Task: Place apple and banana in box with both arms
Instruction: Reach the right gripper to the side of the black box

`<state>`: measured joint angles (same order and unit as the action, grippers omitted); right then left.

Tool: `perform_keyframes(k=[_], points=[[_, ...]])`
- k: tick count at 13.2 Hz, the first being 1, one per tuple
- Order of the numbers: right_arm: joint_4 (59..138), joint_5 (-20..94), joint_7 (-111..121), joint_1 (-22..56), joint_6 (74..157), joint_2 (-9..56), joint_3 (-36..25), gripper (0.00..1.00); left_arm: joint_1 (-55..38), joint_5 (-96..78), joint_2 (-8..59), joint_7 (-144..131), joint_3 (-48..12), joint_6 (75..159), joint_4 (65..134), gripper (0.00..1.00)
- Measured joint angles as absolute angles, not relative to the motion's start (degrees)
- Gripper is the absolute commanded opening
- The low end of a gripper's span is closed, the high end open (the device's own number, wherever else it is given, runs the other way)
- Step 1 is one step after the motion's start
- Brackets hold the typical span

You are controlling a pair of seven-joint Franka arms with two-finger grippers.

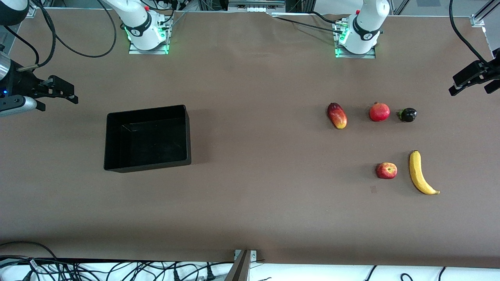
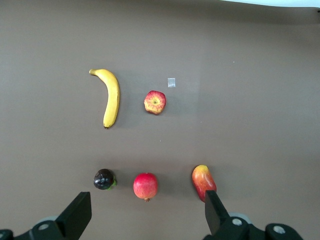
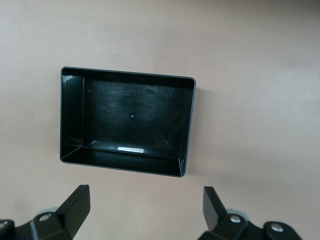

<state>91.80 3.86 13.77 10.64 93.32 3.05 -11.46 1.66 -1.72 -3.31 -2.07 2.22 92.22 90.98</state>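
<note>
The apple [image 1: 386,170] [image 2: 155,102], red with yellow streaks, lies on the brown table toward the left arm's end. The yellow banana [image 1: 418,173] [image 2: 111,97] lies beside it, apart from it. The black open-top box [image 1: 146,110] [image 3: 73,115] stands empty toward the right arm's end. My left gripper [image 1: 470,84] [image 2: 146,206] hangs open, high over the table near the row of other fruits, holding nothing. My right gripper [image 1: 58,97] [image 3: 146,196] hangs open over the table beside the box, also holding nothing.
Farther from the front camera than the apple lies a row: an elongated red-yellow fruit [image 1: 337,115] [image 2: 203,182], a round red fruit with a crown tip [image 1: 379,112] [image 2: 145,185], and a small dark fruit [image 1: 407,114] [image 2: 104,179]. A small tape mark [image 1: 373,189] is near the apple.
</note>
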Motion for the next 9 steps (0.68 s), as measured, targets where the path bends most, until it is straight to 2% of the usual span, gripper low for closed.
perform_keyframes(k=[9], points=[[92.2,1.6,13.7,12.1,92.9,3.8,-11.9,1.00,1.7,-1.7,-3.3,-2.1,2.2,92.2,91.0,1.00]])
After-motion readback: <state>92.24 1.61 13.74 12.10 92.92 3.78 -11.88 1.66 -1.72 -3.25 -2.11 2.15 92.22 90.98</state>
